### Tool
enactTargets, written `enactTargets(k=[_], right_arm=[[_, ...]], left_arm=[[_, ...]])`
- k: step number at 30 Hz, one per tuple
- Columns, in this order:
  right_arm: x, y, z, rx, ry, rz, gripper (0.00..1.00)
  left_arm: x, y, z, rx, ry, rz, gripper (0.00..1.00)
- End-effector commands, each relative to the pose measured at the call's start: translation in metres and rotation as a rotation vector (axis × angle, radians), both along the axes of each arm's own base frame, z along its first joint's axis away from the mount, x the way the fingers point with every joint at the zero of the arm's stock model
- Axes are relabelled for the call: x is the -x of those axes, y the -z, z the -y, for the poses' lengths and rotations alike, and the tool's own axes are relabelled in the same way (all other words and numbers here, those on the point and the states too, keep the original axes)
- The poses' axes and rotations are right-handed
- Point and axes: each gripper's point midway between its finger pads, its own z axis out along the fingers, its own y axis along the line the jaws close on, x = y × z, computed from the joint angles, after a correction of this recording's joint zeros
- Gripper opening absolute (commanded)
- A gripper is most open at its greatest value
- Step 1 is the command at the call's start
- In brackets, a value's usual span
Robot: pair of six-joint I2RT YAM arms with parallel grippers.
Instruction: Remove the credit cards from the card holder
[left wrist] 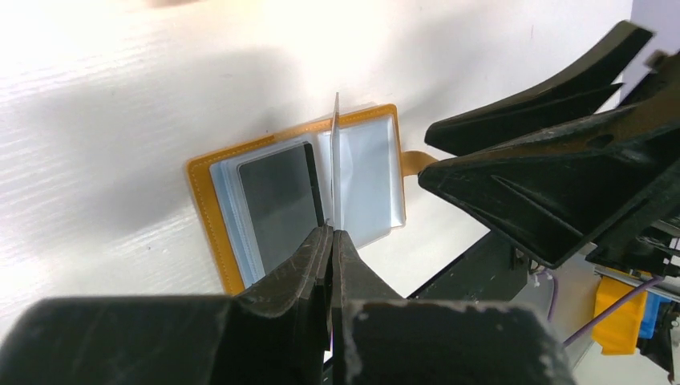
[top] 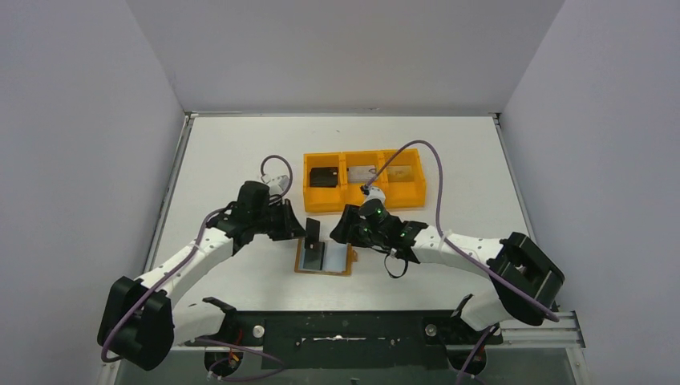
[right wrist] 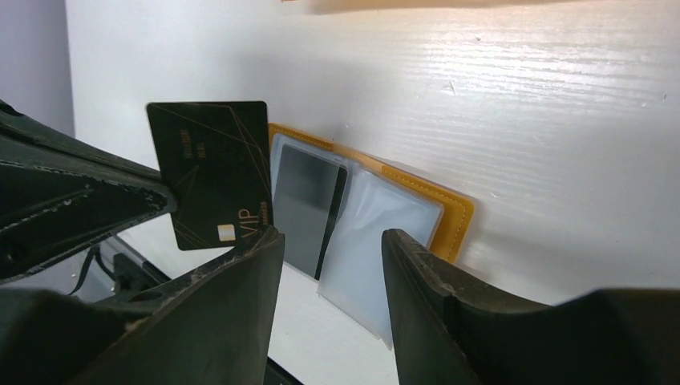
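The tan-brown card holder [top: 325, 268] lies open on the white table between both arms. My left gripper [top: 305, 230] is shut on a black credit card [top: 312, 233] and holds it upright over the holder's left half. That card shows edge-on in the left wrist view [left wrist: 335, 152] and face-on, marked VIP, in the right wrist view [right wrist: 212, 172]. A second dark card [right wrist: 309, 204] sits in a clear pocket of the holder [right wrist: 453, 212]. My right gripper [right wrist: 333, 245] hangs open just over the holder's right half, above an empty clear sleeve [right wrist: 377, 241], with nothing between its fingers.
An orange three-compartment tray [top: 343, 192] stands behind the holder, with one card in each compartment: a dark one [top: 323, 176], a silvery one [top: 362, 173] and another [top: 401, 171]. The two grippers are close together over the holder. The arms' black base rail [top: 345, 329] runs along the near edge.
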Motion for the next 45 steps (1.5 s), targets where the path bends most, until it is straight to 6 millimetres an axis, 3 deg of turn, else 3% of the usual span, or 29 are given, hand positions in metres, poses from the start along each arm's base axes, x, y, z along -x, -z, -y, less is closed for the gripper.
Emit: enactTargets(k=[1, 6, 12, 20, 24, 40, 45], right_arm=[[-0.004, -0.046, -0.022, -0.273, -0.051, 0.077, 0.5], [-0.002, -0.065, -0.03, -0.406, -0.108, 0.106, 0.59], [0.001, -0.091, -0.034, -0.569, -0.166, 0.155, 0.61], [-0.001, -0.098, -0.035, -0.626, -0.193, 0.15, 0.59], [0.001, -0.1, -0.037, -0.646, -0.217, 0.148, 0.51], [0.01, -0.112, -0.034, -0.716, -0.265, 0.164, 0.04], [0.008, -0.113, -0.033, -0.707, -0.258, 0.17, 0.0]], left_arm=[[-0.016, -0.044, 0.004, 0.095, -0.009, 0.132, 0.0], [-0.012, -0.061, 0.007, 0.286, 0.012, 0.138, 0.0], [-0.001, -0.074, 0.012, 0.463, 0.053, 0.113, 0.0], [0.009, -0.092, 0.016, 0.566, 0.109, 0.122, 0.0], [0.009, -0.095, 0.016, 0.59, 0.115, 0.127, 0.0], [0.008, -0.095, 0.011, 0.612, 0.121, 0.138, 0.0], [0.003, -0.095, 0.008, 0.606, 0.098, 0.146, 0.26]])
